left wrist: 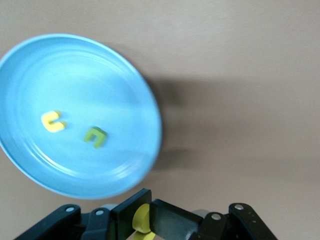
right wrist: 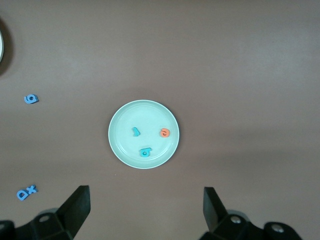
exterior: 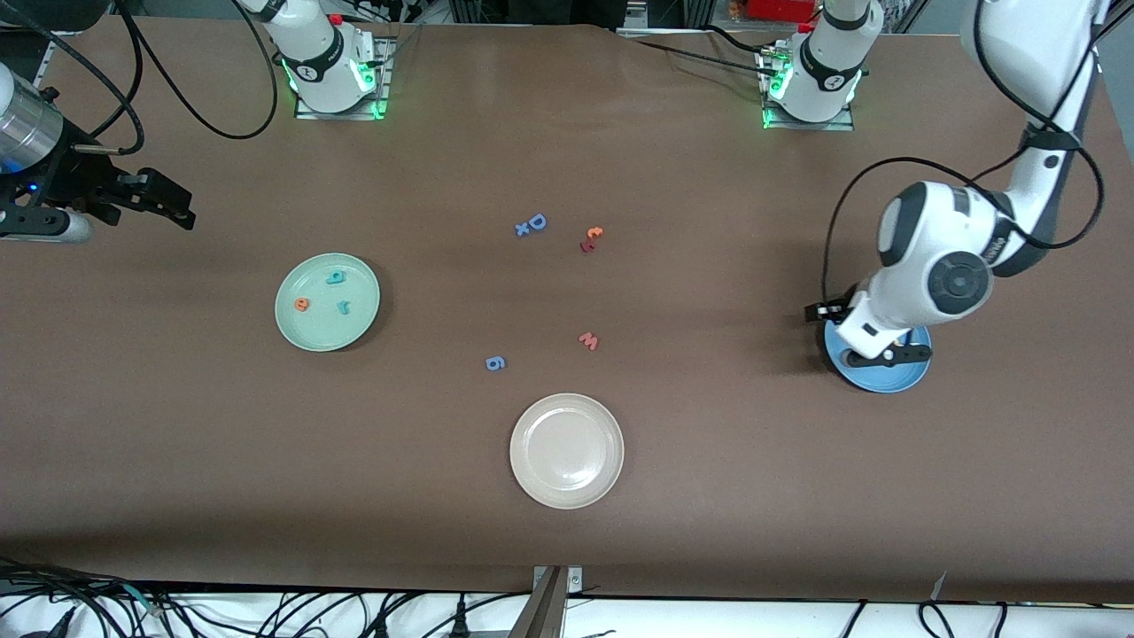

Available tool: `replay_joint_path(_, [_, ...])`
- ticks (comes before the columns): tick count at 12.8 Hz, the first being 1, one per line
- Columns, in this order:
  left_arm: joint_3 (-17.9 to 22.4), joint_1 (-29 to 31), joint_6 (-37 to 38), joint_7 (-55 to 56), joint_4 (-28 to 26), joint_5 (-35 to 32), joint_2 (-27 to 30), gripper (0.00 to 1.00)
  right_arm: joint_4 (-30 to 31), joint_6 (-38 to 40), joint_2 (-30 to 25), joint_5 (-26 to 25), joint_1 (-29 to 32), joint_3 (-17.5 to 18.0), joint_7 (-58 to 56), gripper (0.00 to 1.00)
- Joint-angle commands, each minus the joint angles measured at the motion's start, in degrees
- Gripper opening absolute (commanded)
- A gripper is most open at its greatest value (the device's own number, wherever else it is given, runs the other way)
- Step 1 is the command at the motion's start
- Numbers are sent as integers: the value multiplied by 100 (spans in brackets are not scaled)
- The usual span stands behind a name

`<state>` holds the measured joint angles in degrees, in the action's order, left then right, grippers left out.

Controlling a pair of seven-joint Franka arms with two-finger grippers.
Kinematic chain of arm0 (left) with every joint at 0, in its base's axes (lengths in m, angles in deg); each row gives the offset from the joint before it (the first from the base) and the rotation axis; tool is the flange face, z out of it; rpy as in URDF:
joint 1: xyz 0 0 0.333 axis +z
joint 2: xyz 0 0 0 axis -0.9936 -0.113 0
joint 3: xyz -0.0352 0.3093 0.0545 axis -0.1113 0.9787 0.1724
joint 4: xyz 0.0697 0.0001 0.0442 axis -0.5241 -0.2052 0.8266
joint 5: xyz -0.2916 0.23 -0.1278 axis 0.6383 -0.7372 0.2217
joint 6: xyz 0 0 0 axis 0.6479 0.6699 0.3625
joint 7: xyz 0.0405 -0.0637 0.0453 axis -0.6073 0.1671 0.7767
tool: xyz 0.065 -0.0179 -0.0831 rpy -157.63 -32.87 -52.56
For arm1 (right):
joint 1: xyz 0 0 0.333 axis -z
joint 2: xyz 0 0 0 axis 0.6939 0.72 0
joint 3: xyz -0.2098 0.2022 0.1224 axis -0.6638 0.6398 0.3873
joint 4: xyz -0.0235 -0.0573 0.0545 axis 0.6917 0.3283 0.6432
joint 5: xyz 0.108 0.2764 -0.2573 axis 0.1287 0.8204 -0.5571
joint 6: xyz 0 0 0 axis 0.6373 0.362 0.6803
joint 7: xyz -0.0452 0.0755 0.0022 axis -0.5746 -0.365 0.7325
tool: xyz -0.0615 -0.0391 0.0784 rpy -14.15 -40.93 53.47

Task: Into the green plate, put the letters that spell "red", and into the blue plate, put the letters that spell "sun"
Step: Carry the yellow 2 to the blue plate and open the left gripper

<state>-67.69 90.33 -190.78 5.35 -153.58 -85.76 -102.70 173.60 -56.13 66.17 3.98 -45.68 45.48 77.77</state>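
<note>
The blue plate [exterior: 886,379] [left wrist: 100,65] lies at the left arm's end of the table. A yellow "u" [left wrist: 52,121] and a dark green "n" [left wrist: 95,136] lie in it. Over its rim hangs my left gripper [left wrist: 150,220] [exterior: 873,354], shut on a yellow foam letter [left wrist: 142,218] whose shape the pads hide. The green plate [exterior: 306,332] [right wrist: 122,145] holds the teal "r" [exterior: 345,307] [right wrist: 135,131], orange "e" [exterior: 303,305] [right wrist: 165,133] and teal "d" [exterior: 336,277] [right wrist: 145,152]. My right gripper [exterior: 168,199] [right wrist: 145,210] waits open and empty, high over the right arm's end.
A beige-white plate [exterior: 567,403] lies nearest the front camera, mid-table. Loose letters lie between the plates: a blue "D" with an "x" [exterior: 532,224], orange and dark red "t" shapes [exterior: 591,238], a salmon "w" [exterior: 589,340] and a blue "g" [exterior: 496,362].
</note>
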Motion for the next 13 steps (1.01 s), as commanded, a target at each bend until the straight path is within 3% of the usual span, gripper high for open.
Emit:
replay_joint_path(1, [-52,170,-203,-584,-12,-149,-295,7,-73,-1,34,-27,-28,-53,-146,100])
replay_joint_path(2, [-44,180,-273,-611,5,-245,-391,8,-73,-1,43,-27,-28,-53,-146,100])
replay_joint_path(3, [0,180,-430,-603,14,-306,-462,22,-73,-1,43,-36,-28,-53,-146,100])
replay_joint_path(4, [61,180,-510,-603,23,-307,-541,48,-73,-10,43,-36,-28,-53,-146,100])
replay_joint_path(7, [71,189,-511,-603,58,-307,-603,75,-73,-10,52,-36,-11,-53,-154,100])
replay_joint_path(11, [62,189,-389,-586,215,-298,-533,80,-73,-10,43,-36,-11,-53,-154,100])
replay_joint_path(13, [18,145,216,-577,443,-220,-236,80,-73,-10,52,-36,-11,-53,-154,100])
